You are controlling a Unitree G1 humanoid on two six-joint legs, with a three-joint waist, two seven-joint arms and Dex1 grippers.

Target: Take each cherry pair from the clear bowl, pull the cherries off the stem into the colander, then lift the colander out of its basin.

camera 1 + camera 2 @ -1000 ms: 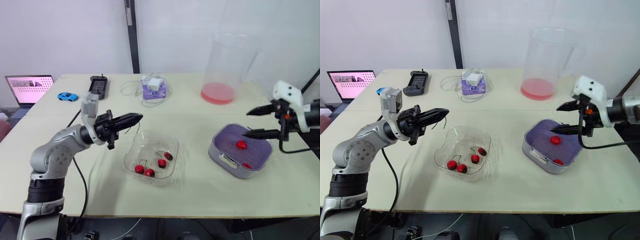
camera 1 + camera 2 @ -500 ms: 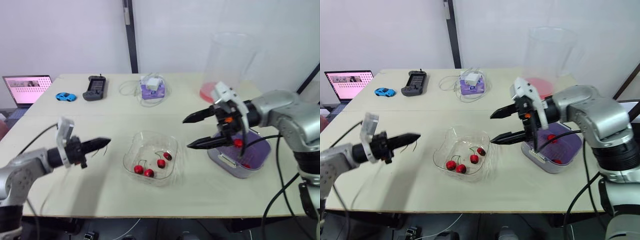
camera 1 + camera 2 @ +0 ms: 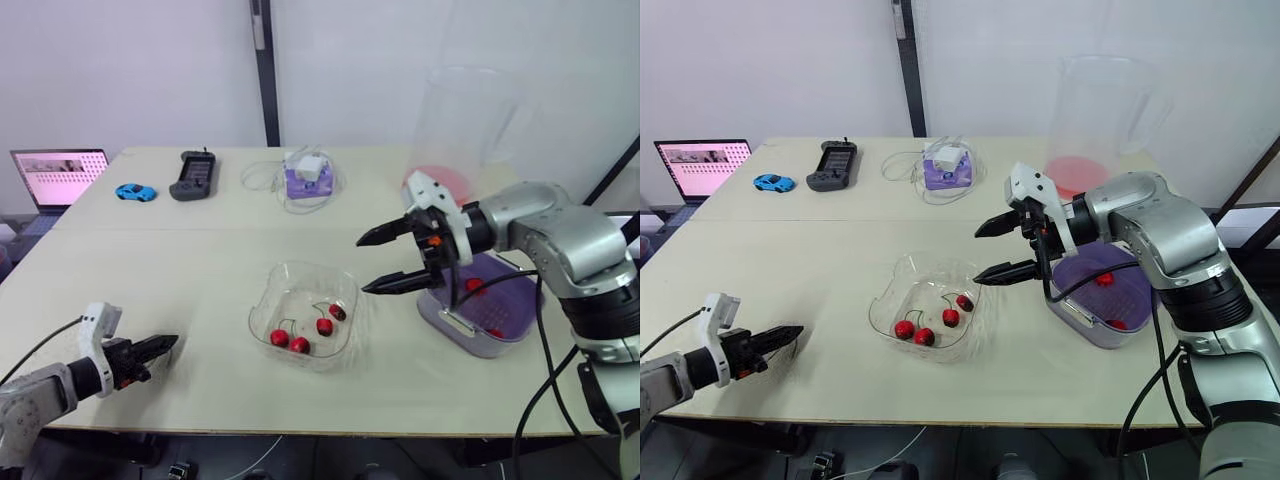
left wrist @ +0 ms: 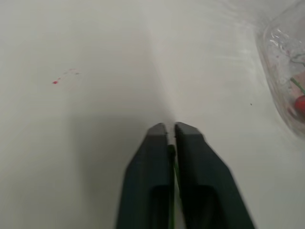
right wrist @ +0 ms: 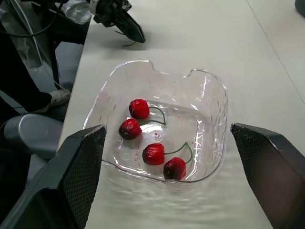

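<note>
On the desk (image 3: pixel 840 240) sat one clear bowl (image 5: pixel 214 109) that held four cherries (image 5: pixel 139 108), joined as two pairs. One purple colander (image 3: pixel 515 305) in one grey basin (image 3: pixel 432 305) held two loose cherries (image 3: pixel 1103 279). There were also one tall clear jug (image 3: pixel 1100 110), one laptop (image 3: pixel 702 165), one blue toy car (image 3: pixel 772 182), one black handset (image 3: pixel 831 165), one purple box (image 3: pixel 945 172) and one green stem (image 4: pixel 172 160). Two pincers showed: a left pincer (image 3: pixel 172 342) and a right pincer (image 3: pixel 977 255).

Glossy clear plastic bowl (image 5: pixel 215 119), matt tabletop (image 5: pixel 190 38)
</note>
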